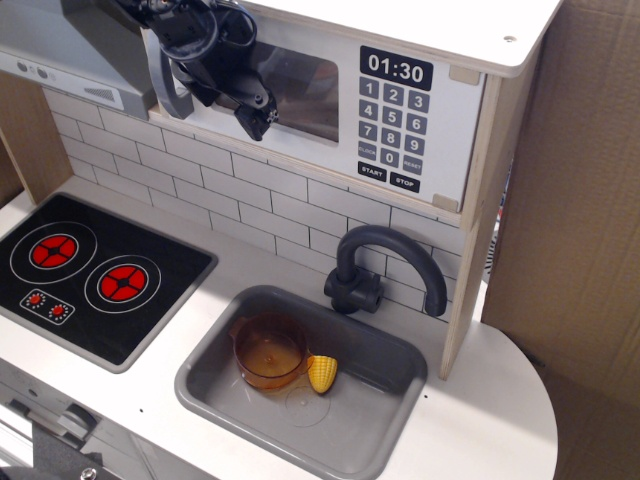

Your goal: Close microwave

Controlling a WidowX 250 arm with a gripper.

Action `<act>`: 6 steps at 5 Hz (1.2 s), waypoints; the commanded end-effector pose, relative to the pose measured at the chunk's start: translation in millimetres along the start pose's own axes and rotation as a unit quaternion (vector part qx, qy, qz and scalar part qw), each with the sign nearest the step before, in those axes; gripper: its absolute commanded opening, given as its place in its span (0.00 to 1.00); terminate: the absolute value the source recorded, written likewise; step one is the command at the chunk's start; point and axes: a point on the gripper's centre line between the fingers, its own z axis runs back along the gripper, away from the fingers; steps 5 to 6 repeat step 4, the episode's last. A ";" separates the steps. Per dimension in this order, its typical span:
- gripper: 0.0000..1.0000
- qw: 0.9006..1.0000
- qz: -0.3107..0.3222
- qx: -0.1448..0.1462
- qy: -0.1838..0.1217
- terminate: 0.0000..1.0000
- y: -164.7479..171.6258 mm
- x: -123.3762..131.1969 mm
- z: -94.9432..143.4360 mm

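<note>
The microwave (440, 150) is a light-wood box above the tiled wall, with a white keypad panel (393, 125) showing 01:30. Its white door with a clear window (305, 85) lies nearly flush with the box front. The grey curved handle (167, 92) is at the door's left edge. My black gripper (255, 122) reaches in from the top left and rests against the lower left part of the door, in front of the window. Its fingers are wide open and hold nothing.
A grey slanted range hood (60, 45) is at the top left, with the black hob with red rings (90, 270) below it. The grey sink (395, 410) holds an amber pot (268, 352) and a toy corn (322, 373). A dark faucet (385, 255) stands behind it. Cardboard (580, 200) stands at the right.
</note>
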 end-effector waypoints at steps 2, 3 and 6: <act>1.00 0.993 0.062 0.008 0.100 0.00 -28.1 -26.1 59.4; 1.00 0.993 0.062 0.008 0.100 0.00 -28.1 -26.1 59.4; 1.00 0.993 0.062 0.008 0.100 1.00 -28.1 -26.1 59.4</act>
